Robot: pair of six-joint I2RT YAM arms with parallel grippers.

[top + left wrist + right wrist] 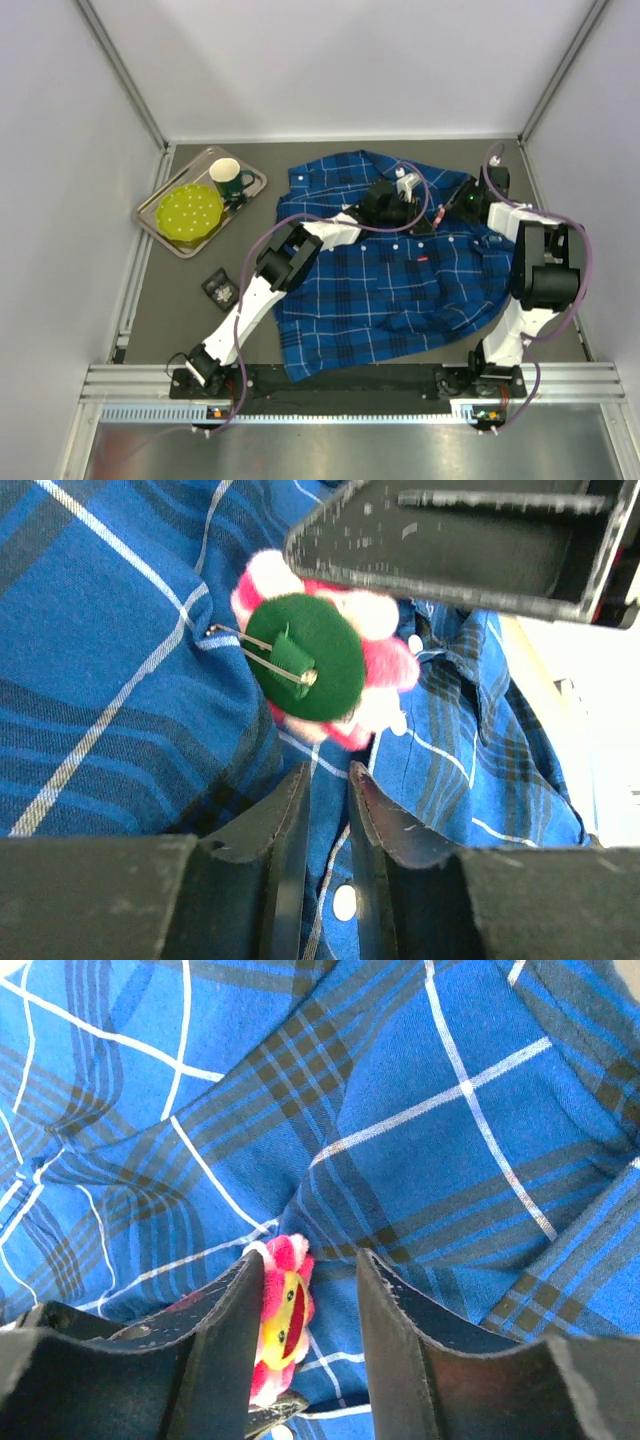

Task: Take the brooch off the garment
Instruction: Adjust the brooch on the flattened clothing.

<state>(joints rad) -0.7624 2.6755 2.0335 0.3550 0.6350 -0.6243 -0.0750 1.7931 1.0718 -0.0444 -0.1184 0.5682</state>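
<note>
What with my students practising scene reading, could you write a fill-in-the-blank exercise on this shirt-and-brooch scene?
1. Seen from the left wrist, the brooch shows a round felt back coloured ___.
2. The garment is a plaid shirt, mostly ___ in colour.
3. On the tray, beside the yellow plate, stands a green ___.
Missing words: green; blue; mug.
</note>
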